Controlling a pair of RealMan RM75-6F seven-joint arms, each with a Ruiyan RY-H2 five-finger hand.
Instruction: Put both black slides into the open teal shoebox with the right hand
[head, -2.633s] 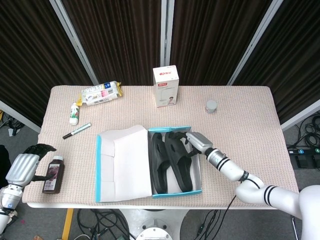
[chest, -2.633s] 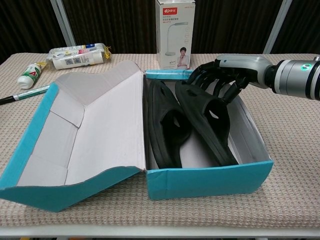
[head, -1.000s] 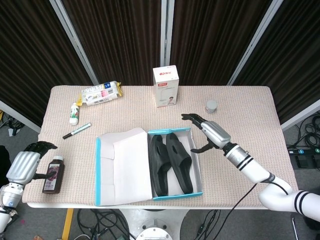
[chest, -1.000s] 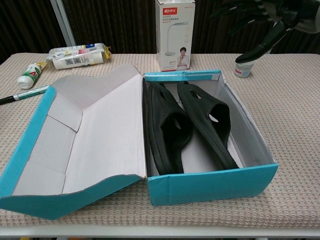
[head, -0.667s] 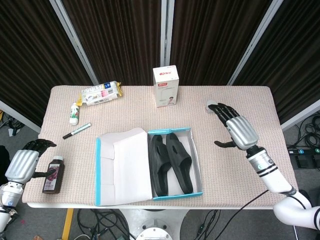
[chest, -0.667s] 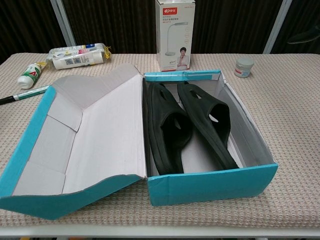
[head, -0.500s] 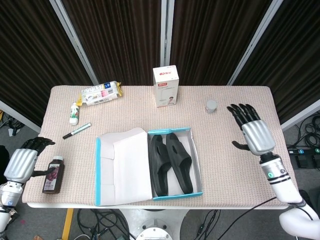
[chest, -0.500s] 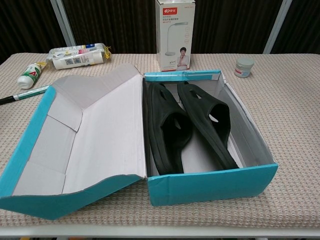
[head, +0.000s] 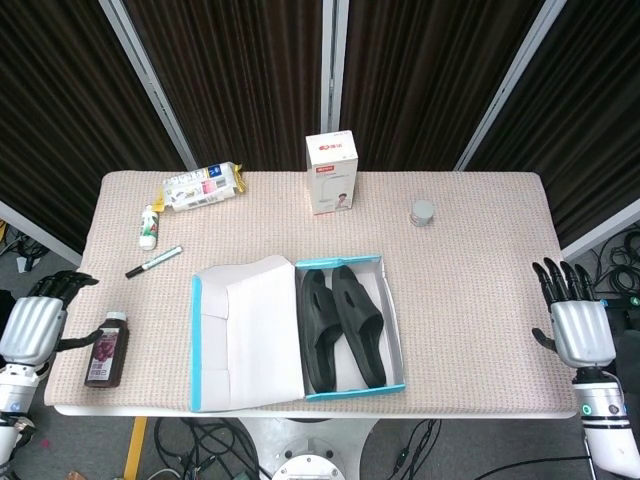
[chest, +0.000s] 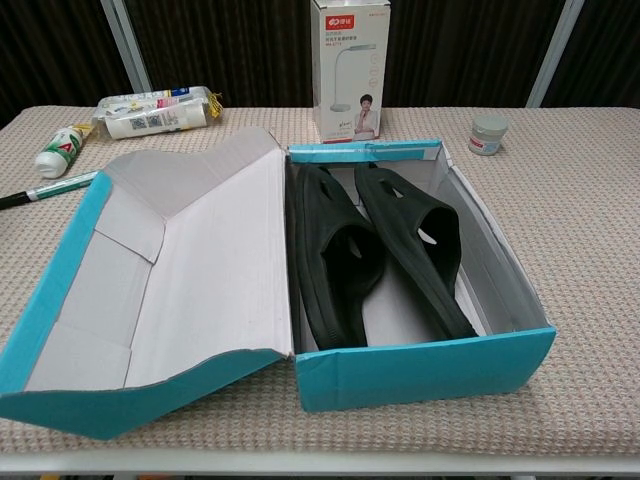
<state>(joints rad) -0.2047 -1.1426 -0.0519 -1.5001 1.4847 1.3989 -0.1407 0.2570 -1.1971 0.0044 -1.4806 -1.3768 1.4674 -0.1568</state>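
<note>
Two black slides lie side by side inside the open teal shoebox (head: 394, 322) (chest: 430, 370), the left slide (head: 317, 327) (chest: 334, 258) and the right slide (head: 359, 323) (chest: 412, 237). The box lid (head: 245, 332) (chest: 190, 260) is folded out to the left. My right hand (head: 577, 320) hangs beyond the table's right edge, fingers spread, holding nothing. Off the left edge, my left hand (head: 32, 320) is also empty with fingers apart, close to a dark bottle (head: 105, 349). Neither hand shows in the chest view.
A white lamp carton (head: 332, 172) (chest: 350, 70) stands behind the shoebox. A small grey jar (head: 423, 212) (chest: 488, 133) sits at the back right. A snack pack (head: 202, 186) (chest: 155, 111), a tube (head: 149, 227) (chest: 62, 149) and a marker (head: 153, 261) (chest: 45, 186) lie at the back left.
My right hand has let go of the right slide, risen out of the shoebox and swung right, off past the table's right edge. Both slides stay in the box.
</note>
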